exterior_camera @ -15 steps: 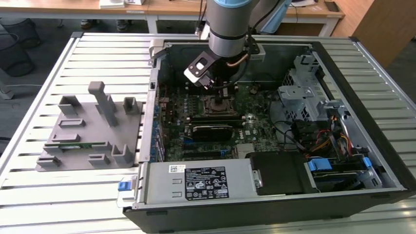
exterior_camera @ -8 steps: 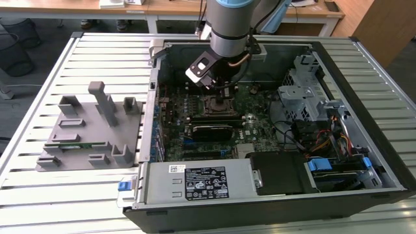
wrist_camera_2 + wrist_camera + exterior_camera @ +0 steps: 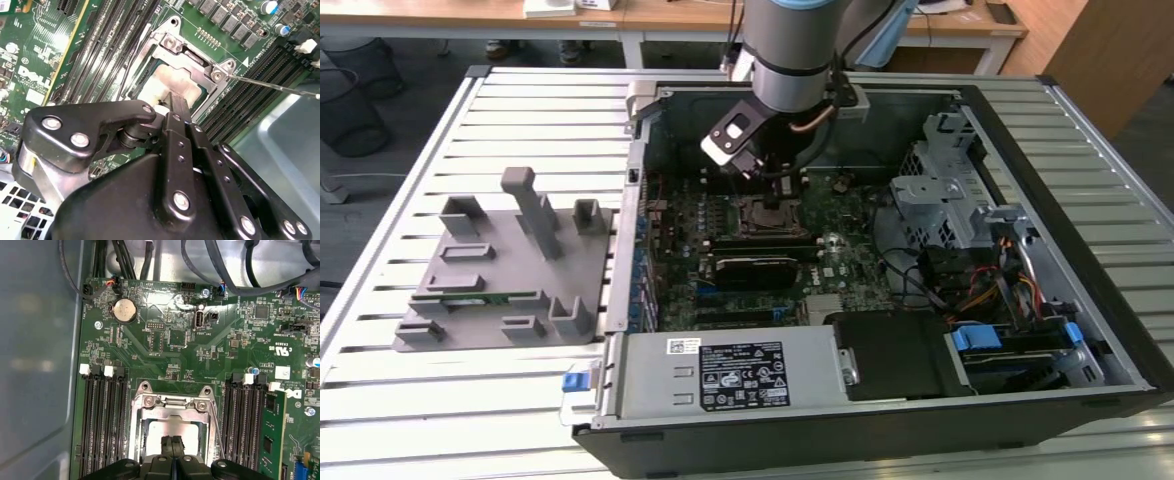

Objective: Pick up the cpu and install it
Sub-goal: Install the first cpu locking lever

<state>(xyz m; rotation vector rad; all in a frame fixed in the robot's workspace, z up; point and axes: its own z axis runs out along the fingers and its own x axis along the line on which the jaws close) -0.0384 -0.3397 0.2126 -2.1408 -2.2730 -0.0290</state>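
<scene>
Cpu [image 3: 187, 437] lies flat in the socket frame [image 3: 172, 402], lower centre of the first wrist view, seemingly placed. Fingers [image 3: 167, 446] are pressed together, empty, over it. The lever [image 3: 275, 86] looks unlatched, so locking looks undone.

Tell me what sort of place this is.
Likely a robotics lab or workshop bench set up for PC assembly: an open computer case lies on a slatted metal table, a grey parts fixture sits beside it, and wooden desks stand behind.
</scene>
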